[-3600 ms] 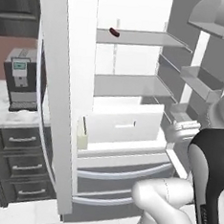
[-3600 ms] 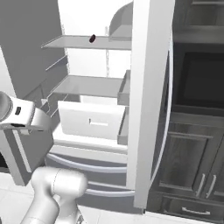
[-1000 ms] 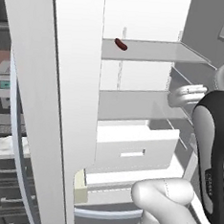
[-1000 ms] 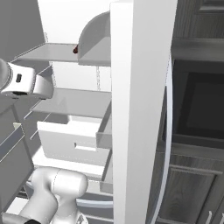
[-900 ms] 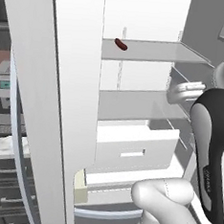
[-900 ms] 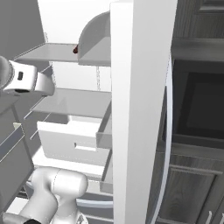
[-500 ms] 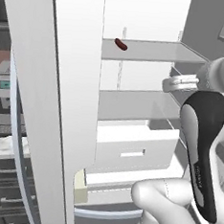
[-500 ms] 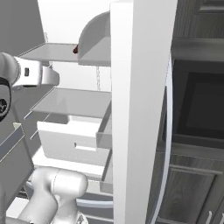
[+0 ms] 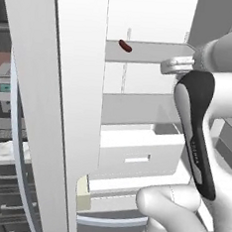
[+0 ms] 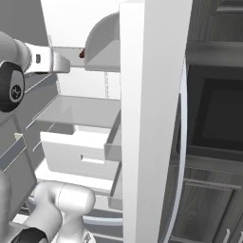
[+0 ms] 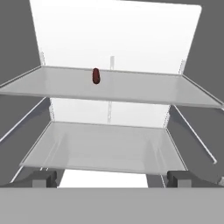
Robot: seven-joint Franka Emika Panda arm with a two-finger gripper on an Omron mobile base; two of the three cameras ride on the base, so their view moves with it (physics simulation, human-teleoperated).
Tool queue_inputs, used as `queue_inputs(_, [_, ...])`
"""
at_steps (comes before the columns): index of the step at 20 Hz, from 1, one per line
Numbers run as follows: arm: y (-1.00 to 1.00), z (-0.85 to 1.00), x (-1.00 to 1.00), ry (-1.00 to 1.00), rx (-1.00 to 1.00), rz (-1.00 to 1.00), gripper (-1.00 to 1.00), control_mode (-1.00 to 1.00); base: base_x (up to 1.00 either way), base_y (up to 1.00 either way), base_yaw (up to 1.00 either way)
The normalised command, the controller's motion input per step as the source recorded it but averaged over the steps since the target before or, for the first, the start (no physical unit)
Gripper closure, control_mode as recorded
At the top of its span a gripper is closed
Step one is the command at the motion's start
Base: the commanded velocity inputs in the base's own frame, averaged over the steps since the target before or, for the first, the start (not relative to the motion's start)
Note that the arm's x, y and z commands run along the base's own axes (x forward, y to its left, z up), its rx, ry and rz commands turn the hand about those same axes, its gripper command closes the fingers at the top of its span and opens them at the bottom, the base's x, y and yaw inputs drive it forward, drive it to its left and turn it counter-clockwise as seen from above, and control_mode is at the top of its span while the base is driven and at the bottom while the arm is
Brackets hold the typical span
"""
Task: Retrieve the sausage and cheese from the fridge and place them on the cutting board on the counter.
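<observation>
A white robot arm reaches into the open fridge (image 9: 134, 154), its empty gripper (image 11: 111, 177) spread wide and facing the white shelves. The sausage (image 11: 96, 76), a small dark red link, lies on the upper shelf (image 11: 144, 89), well ahead of the fingertips (image 11: 43, 178) and slightly left. This looks like the approach to the first pick: next the hand should rise, advance and close around the sausage.

Sausage (image 11: 96, 76) on upper shelf (image 11: 144, 89) inside fridge (image 9: 69, 109).
</observation>
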Motion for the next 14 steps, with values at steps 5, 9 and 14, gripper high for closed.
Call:
queue_inputs(5, [0.05,-0.06,0.62,0.06,0.00,0.00,-1.00,-1.00,0.00,0.00,0.00])
queue_inputs(9, [0.09,-0.26,0.57,0.04,0.00,0.00,-1.00,-1.00,0.00,0.00,0.00])
queue_inputs(14, [0.02,0.00,0.49,0.02,0.00,0.00,-1.00,-1.00,0.00,0.00,0.00])
